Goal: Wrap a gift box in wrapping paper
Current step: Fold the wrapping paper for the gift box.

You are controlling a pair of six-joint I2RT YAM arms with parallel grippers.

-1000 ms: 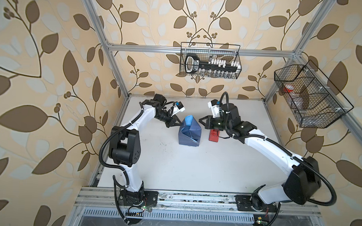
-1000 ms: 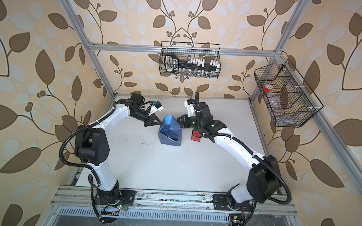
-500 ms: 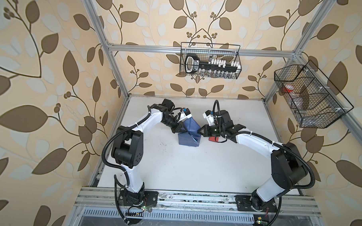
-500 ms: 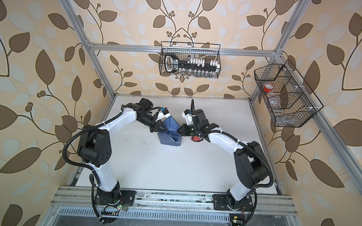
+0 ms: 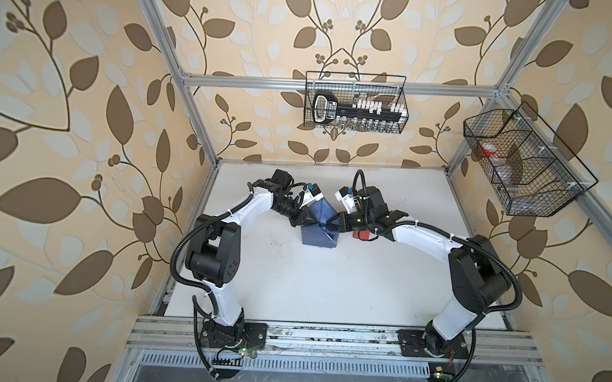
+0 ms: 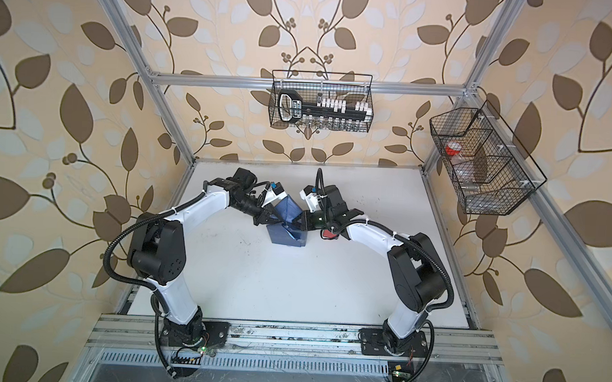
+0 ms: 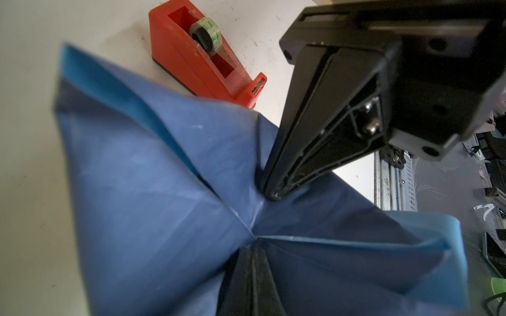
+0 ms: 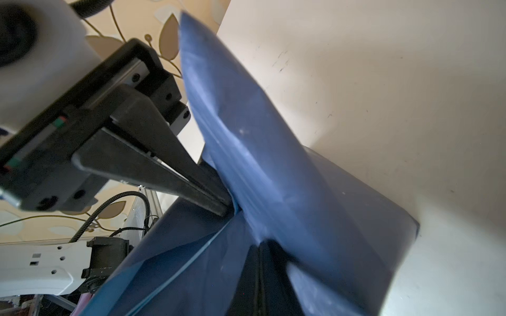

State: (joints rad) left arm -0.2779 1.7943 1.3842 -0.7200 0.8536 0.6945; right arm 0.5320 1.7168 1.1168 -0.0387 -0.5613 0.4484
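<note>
Mid-table, beside red plastic tape dispenser (image 7: 208, 63): thin slate-blue wrapping paper (image 7: 153, 191), folded; left gripper (image 8: 228, 206) and right gripper (image 7: 271, 194) both closed, tips against folds.

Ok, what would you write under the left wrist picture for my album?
Shut left gripper and shut right gripper touch folded blue wrapping paper; red tape dispenser stands beside.

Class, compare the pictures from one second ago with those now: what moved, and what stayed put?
Both arms swung inward: the left gripper and right gripper, jaws shut, came from either side of the wrapping paper to meet on its folds, pressing the raised flap down. No grasp or release shows. The red tape dispenser and the paper's spot on the table stayed unchanged.
</note>
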